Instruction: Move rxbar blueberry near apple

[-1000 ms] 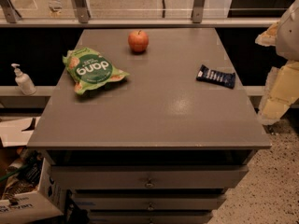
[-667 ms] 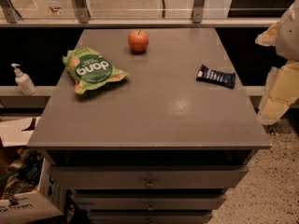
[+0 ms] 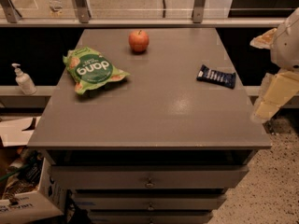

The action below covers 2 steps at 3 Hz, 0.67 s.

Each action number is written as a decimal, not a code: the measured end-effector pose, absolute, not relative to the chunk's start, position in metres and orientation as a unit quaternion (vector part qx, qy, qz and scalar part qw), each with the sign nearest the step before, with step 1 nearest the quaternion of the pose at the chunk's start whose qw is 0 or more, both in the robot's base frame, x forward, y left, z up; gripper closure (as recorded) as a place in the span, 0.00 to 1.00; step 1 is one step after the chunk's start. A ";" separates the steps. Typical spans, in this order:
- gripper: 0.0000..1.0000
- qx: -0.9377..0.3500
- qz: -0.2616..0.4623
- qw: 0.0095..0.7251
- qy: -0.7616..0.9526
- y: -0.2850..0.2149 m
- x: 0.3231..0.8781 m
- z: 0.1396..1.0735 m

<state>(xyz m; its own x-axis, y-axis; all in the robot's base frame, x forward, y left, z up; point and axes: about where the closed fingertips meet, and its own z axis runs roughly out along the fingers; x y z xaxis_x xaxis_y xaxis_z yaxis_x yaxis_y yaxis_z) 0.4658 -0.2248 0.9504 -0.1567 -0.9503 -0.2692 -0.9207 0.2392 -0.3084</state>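
- Nearest the camera, the front of a grey cabinet (image 3: pixel 149 176) shows stacked drawers, each with a small central knob.
- At the lower left, on the floor beside the cabinet, stands a cardboard box (image 3: pixel 28 210) with dark printing; its contents are too dim to identify.
- The grey table top (image 3: pixel 159 118) caps the cabinet and carries three items, all lying apart from one another.
- The gripper (image 3: pixel 275 94), a pale cream assembly, hangs off the right edge of the table, level with its front half, above the speckled floor. It touches nothing on the table. Whether it is spread or pressed together cannot be told from this view.
- The rxbar blueberry (image 3: pixel 216 76) lies flat near the right edge of the table, about mid-depth, its long axis slightly slanted. It is a dark navy wrapper with white lettering, free of any contact with the gripper.
- A green chip bag (image 3: pixel 92 70) lies flat on the left side of the table, at a similar depth, with its printing upside down to the camera.
- A white pump bottle (image 3: pixel 23 80) stands upright on a ledge to the left of the table.
- The apple (image 3: pixel 138 40), red-orange with its stem up, sits at the far middle of the table, well apart from the rxbar blueberry and nearer the chip bag.
- Beyond the table runs a rail with metal posts (image 3: pixel 200 3).
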 end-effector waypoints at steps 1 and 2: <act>0.00 -0.621 -0.024 0.237 0.747 -0.235 0.498 0.935; 0.00 -0.612 0.009 0.261 0.746 -0.247 0.540 0.917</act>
